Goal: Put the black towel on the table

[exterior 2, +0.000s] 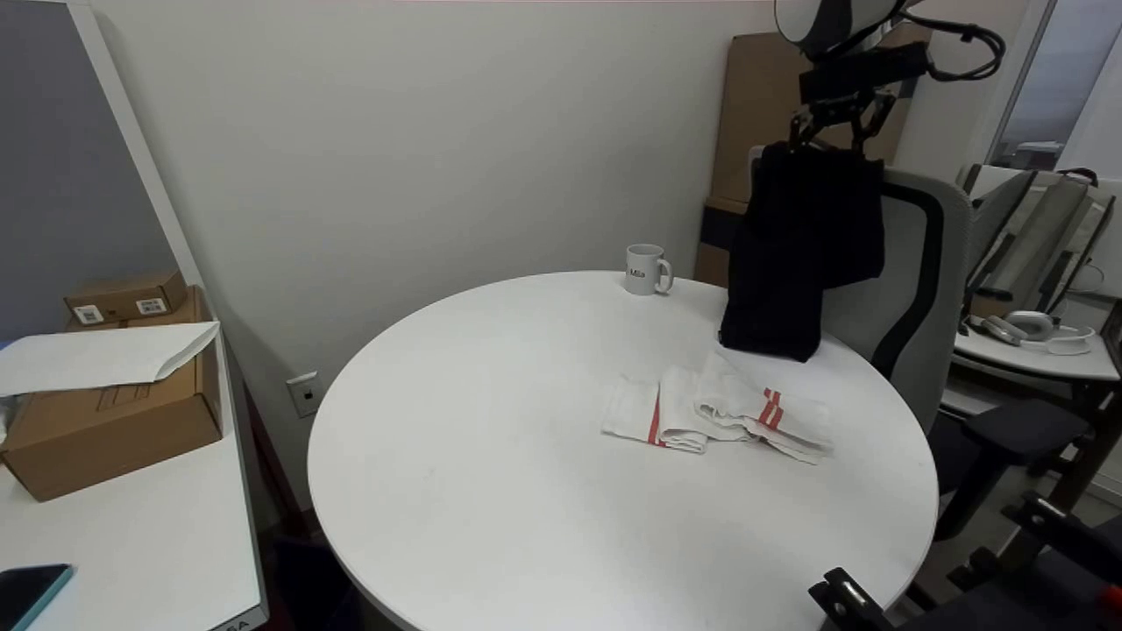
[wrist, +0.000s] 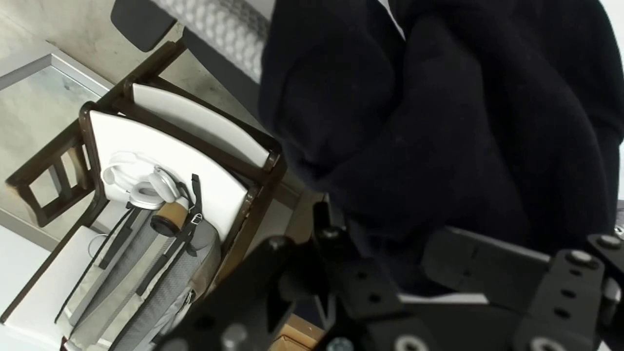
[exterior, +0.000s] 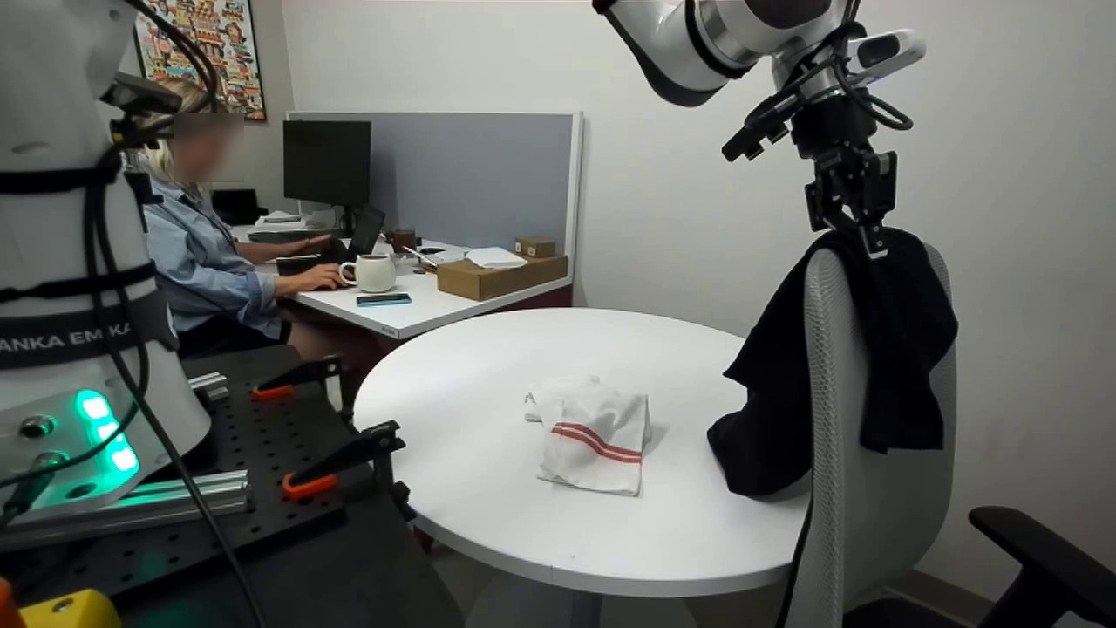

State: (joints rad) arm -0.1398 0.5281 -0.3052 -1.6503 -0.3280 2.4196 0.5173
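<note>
Towel [exterior 2: 789,263] over chair bk [exterior: 898,497]; cloth [exterior: 602,419] & mug [exterior 2: 642,270] on tbl [exterior 2: 491,456]

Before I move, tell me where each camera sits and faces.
In an exterior view: beside the robot's base, facing across the table toward the chair; base, arm and gripper show.
In an exterior view: higher than the table, facing the wall; gripper and part of the arm show.
Wrist view: on the arm, facing down at the black towel; gripper shows.
Both exterior views share table, chair, black towel.
</note>
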